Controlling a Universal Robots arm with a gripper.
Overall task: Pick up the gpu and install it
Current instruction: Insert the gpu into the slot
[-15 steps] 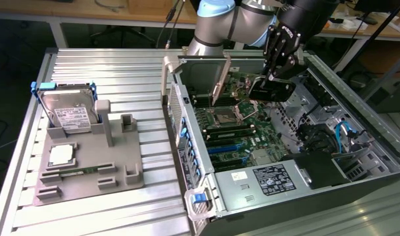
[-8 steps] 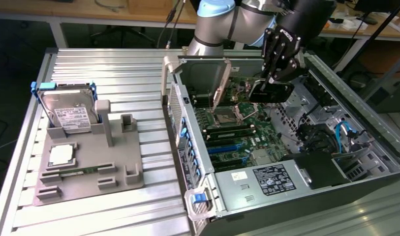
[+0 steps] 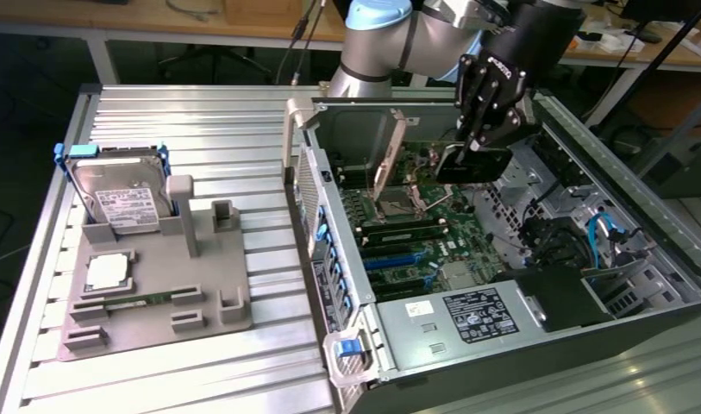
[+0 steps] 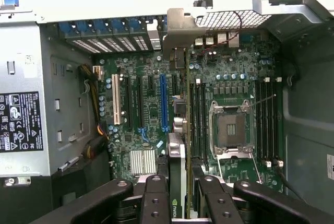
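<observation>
My gripper (image 3: pixel 477 148) hangs inside the open computer case (image 3: pixel 626 216), shut on the gpu (image 3: pixel 467 166), which is held on edge a little above the motherboard (image 3: pixel 425 246). In the wrist view the gpu (image 4: pixel 177 156) runs edge-on away from between my black fingers (image 4: pixel 155 198), above the motherboard (image 4: pixel 143 104). Its silver end bracket (image 4: pixel 180 31) is still short of the rear slot openings of the case. The card hovers between the blue expansion slot (image 4: pixel 163 101) and the memory slots beside the CPU socket (image 4: pixel 229 130). I cannot tell whether its lower edge touches a slot.
A power supply (image 3: pixel 471 315) fills the case's near end. At the exterior view's left a grey fixture (image 3: pixel 154 302) on the ribbed table carries a silver hard drive (image 3: pixel 120 197), a processor (image 3: pixel 106 272) and a narrow memory stick (image 3: pixel 132 300). Cables (image 4: pixel 96 130) run beside the board.
</observation>
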